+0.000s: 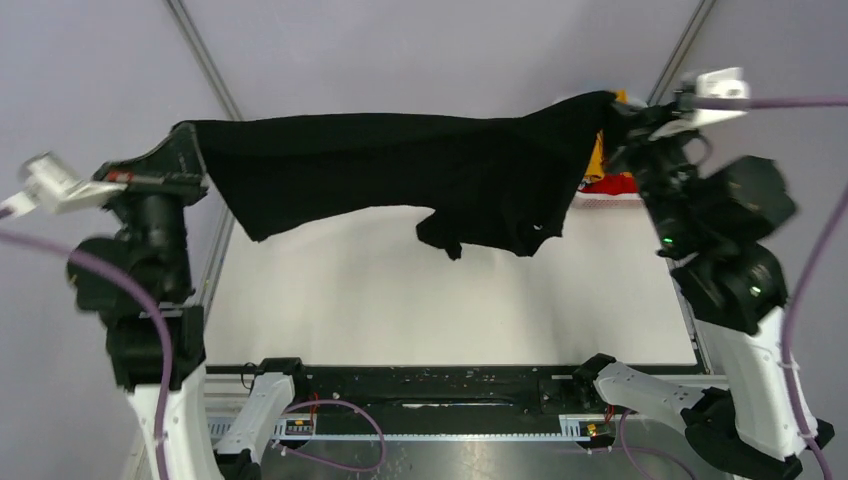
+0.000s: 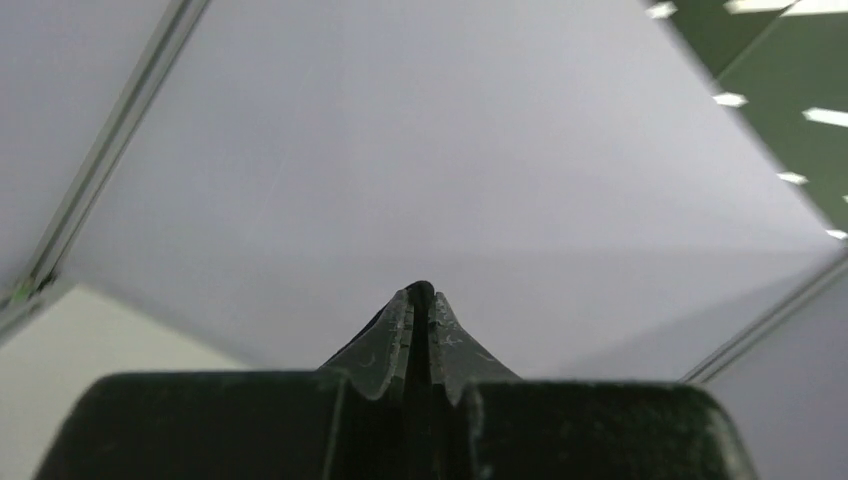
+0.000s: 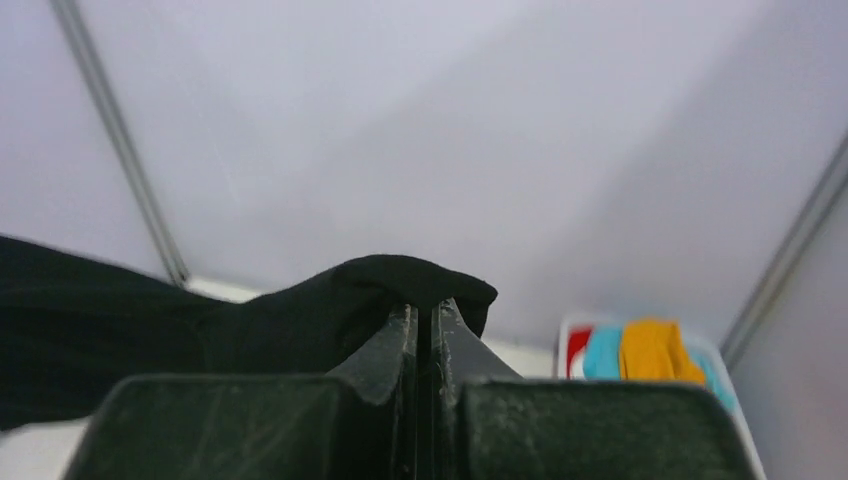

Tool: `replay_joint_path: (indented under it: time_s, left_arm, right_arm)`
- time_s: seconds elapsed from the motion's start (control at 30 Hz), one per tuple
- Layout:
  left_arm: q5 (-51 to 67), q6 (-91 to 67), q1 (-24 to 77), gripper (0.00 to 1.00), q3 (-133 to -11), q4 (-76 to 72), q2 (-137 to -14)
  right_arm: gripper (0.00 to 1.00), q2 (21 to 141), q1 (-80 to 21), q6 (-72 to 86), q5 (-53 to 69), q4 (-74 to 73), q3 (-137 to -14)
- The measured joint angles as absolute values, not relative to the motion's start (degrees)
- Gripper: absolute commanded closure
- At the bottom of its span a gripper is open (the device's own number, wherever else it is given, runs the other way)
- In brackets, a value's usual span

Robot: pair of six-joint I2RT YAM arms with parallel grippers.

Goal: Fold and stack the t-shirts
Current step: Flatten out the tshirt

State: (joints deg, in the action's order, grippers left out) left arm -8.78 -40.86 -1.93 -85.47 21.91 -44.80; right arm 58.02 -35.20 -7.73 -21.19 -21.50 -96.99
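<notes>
The black t-shirt (image 1: 400,165) hangs stretched across the upper middle of the top view, above the table (image 1: 450,300), with both grippers clamped on it. The left gripper (image 2: 420,300) pinches only a thin edge at its tips, so tension could pull it free; the right gripper (image 3: 425,312) holds a fuller bunch. Count: one black t-shirt, two grippers, and at upper right one basket (image 1: 608,198) showing one mustard tee (image 3: 650,350), one teal tee (image 3: 603,352) and one red tee (image 3: 578,345).
</notes>
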Motion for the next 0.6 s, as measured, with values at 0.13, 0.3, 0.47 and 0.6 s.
replay_joint_path:
  time_s: [0.13, 0.3, 0.47, 0.6]
  left_arm:
    - [-8.88, -38.94, -1.93, 1.0, -88.95, 19.27, -38.92]
    - [-8.43, -37.28, -1.93, 1.0, -92.68, 15.92, -36.23]
    - [-5.87, -36.77, -1.93, 1.0, -94.83, 14.2, -36.91]
    - [-5.72, -36.86, -1.93, 1.0, -94.65, 13.08, -39.86]
  right_arm:
    - [1.0, 58.11, -35.2, -10.81, -14.13, -22.92, -108.2]
    - [1.0, 59.66, -35.2, -13.76, -6.35, -27.53, -121.84]
    - [1.0, 62.3, -35.2, -17.21, -3.53, -30.04, -130.52]
    - [1.0, 64.84, -35.2, -20.95, -5.65, -29.95, -130.69]
